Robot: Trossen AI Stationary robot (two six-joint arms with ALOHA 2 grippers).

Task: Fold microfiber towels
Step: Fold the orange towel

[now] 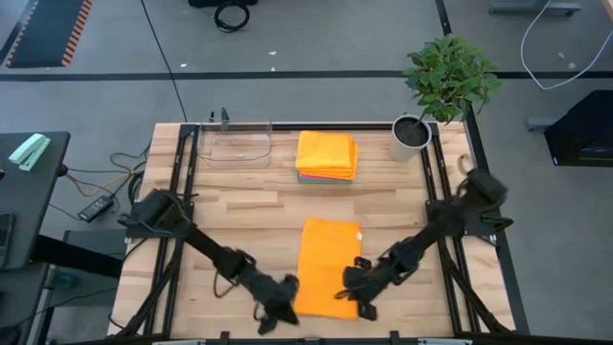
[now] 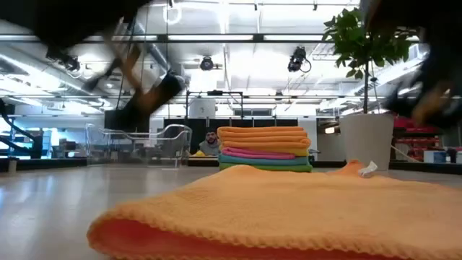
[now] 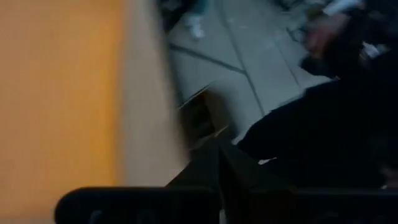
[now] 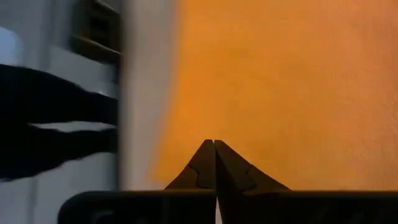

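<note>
An orange microfiber towel point(image 1: 329, 264) lies folded over on the wooden table, near the front edge; in the low view it fills the foreground point(image 2: 289, 209). A stack of folded towels point(image 1: 327, 156) in orange, pink, blue and green rests on the table at the back. My left gripper point(image 1: 285, 307) is shut beside the towel's near left corner, its tips point(image 3: 217, 142) over the bare wood just inside the table's front edge. My right gripper point(image 1: 347, 290) is shut at the towel's near right edge, its tips point(image 4: 214, 144) over the orange cloth. My right gripper points its shut fingers slanting down at the towel's near right part point(image 4: 249, 112), with no cloth between them. Whether the tips touch the cloth, I cannot tell.
A clear plastic tray point(image 1: 235, 144) stands at the back left. A potted plant point(image 1: 414, 134) stands at the back right. A white tag point(image 2: 367, 169) sticks up from the towel. A person point(image 2: 209, 142) sits in the room beyond the table.
</note>
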